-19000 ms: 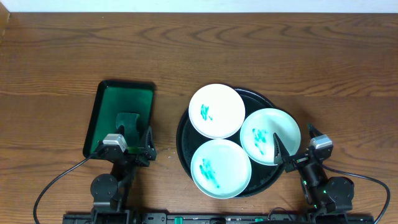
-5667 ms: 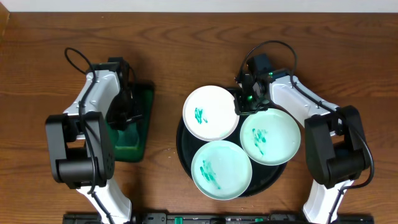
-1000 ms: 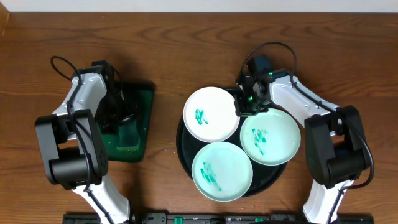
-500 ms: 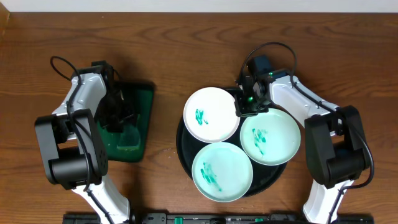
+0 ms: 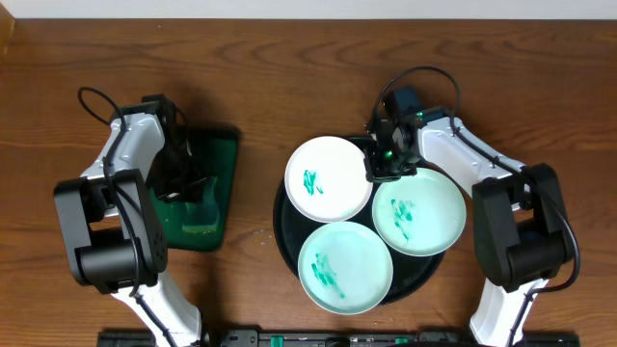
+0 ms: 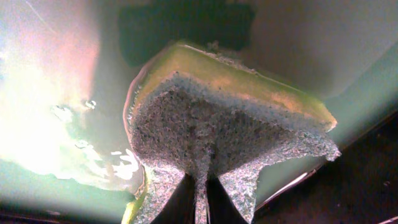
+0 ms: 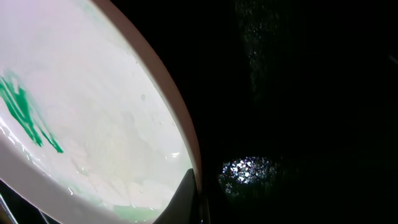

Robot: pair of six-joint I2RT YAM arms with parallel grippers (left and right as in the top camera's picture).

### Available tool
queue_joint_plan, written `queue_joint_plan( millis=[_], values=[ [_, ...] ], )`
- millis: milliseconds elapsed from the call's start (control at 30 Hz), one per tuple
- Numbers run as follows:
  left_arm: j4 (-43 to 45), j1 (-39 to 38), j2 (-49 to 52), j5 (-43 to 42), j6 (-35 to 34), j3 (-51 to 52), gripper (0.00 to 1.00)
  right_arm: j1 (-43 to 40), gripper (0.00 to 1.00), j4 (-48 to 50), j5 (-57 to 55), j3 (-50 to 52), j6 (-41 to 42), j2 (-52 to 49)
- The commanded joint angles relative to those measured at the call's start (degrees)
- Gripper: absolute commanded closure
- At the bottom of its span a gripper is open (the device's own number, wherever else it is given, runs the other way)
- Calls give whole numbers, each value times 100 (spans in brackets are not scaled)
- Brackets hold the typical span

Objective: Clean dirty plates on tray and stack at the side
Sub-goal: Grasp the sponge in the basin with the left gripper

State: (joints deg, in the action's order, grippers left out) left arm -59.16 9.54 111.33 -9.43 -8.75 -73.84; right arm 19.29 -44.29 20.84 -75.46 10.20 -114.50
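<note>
R gripper [image 5: 387, 166] pinches the rear plate [image 5: 323, 178] at its right rim; plate body lies toward the L side. L gripper [image 5: 183, 186] clenches sponge [image 6: 217, 124] over green tray [image 5: 222, 159], well apart from that plate.

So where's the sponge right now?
Left wrist view: the sponge sits pinched between the left fingers, inside the small green tray on the table's left side, apart from the black tray.

The left tool [image 6: 199, 208] is cut off at the bottom edge under the sponge [image 6: 217, 118], while the smeared plate [image 7: 81, 124] runs off the left and bottom edges by the right tool [image 7: 191, 200], whose grip cannot be judged.
</note>
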Motion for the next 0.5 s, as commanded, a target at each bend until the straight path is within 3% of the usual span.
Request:
queue_joint_plan(
  millis=[0,100,133,167,267,333,467],
  values=[
    [-9,-7,48,-44,33,28,93,15,99,-50,0,20,-107,-26],
    [-59,-7,-105,-46,33,26,93,15,99,-52,0,20,-105,-26],
    [-103,-7,-146,-46,35,28,83,15,99,-52,0,20,-105,-26],
    [-160,-7,-166,-44,37,28,62,15,99,-52,0,20,-105,-26],
    [-223,-7,-149,-42,107,59,37,15,99,-46,0,20,-105,-26],
    [-219,-7,-122,-42,107,79,30,15,99,-48,2,20,-105,-26],
    [-160,-7,-50,-44,122,85,34,15,99,-55,0,20,-105,-26]
  ],
)
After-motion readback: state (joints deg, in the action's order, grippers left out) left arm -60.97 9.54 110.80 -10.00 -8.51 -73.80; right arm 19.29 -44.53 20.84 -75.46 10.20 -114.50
